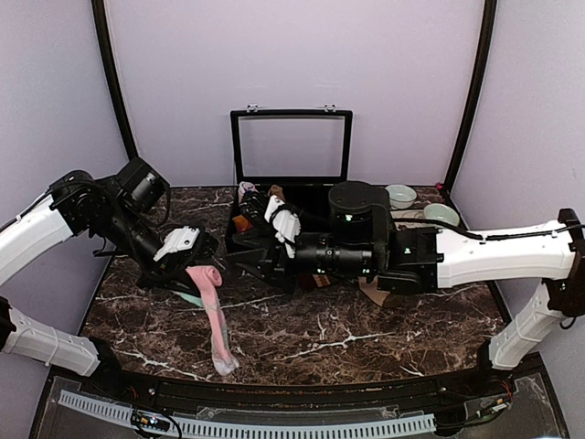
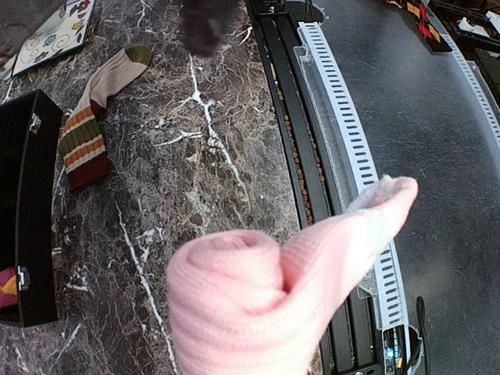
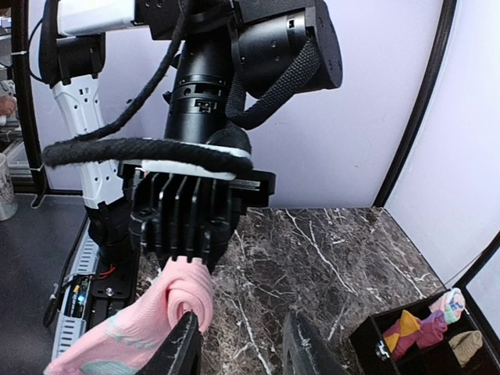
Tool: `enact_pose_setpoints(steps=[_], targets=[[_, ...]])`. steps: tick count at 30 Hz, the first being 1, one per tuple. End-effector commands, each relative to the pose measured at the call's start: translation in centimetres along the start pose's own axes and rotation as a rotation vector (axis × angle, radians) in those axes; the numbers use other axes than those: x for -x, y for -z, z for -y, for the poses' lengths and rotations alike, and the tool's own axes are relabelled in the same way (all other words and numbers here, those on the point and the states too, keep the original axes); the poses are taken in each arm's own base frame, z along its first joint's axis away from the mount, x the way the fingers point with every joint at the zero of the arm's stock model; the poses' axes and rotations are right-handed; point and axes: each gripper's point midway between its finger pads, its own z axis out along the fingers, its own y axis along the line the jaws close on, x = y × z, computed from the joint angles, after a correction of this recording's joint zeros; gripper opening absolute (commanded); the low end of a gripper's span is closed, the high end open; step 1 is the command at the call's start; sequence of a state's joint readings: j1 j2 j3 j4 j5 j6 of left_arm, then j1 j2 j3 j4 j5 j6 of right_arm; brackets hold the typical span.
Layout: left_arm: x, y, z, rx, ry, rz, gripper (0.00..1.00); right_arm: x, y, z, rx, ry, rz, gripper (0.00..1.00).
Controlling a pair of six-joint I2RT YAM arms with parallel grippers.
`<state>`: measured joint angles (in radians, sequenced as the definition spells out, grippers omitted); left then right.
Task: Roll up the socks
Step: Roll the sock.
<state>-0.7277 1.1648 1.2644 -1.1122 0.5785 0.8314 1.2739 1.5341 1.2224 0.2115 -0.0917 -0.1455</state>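
Pink sock roll in left gripper, fingers hidden; right gripper parted

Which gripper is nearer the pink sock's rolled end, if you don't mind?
Left. The left gripper holds the pink sock at its roll; the right gripper, open, sits just beside the roll without gripping.

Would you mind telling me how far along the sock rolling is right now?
Three rolled socks are already in the black box. In hand: the left fingers hold the pink sock, only one end curled into a small roll, the rest trailing unrolled. Left: finishing that roll, then the striped sock, lying flat on the table. The right fingers are open and empty.
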Motion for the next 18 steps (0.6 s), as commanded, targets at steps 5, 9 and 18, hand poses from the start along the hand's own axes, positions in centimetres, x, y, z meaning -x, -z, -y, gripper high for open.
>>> enact_pose_setpoints(steps=[5, 9, 18], targets=[[0.5, 0.8, -1.0, 0.064, -0.049, -0.013, 0.0, 1.5, -1.9, -1.5, 0.084, -0.052, 0.1, 0.99], [0.5, 0.9, -1.4, 0.095, -0.061, -0.014, 0.0, 0.6, -3.6, -1.0, 0.043, -0.084, 0.067, 0.99], [0.7, 1.2, -1.4, 0.1, -0.067, -0.009, 0.0, 0.5, -4.7, -2.0, 0.116, -0.111, 0.072, 0.76]])
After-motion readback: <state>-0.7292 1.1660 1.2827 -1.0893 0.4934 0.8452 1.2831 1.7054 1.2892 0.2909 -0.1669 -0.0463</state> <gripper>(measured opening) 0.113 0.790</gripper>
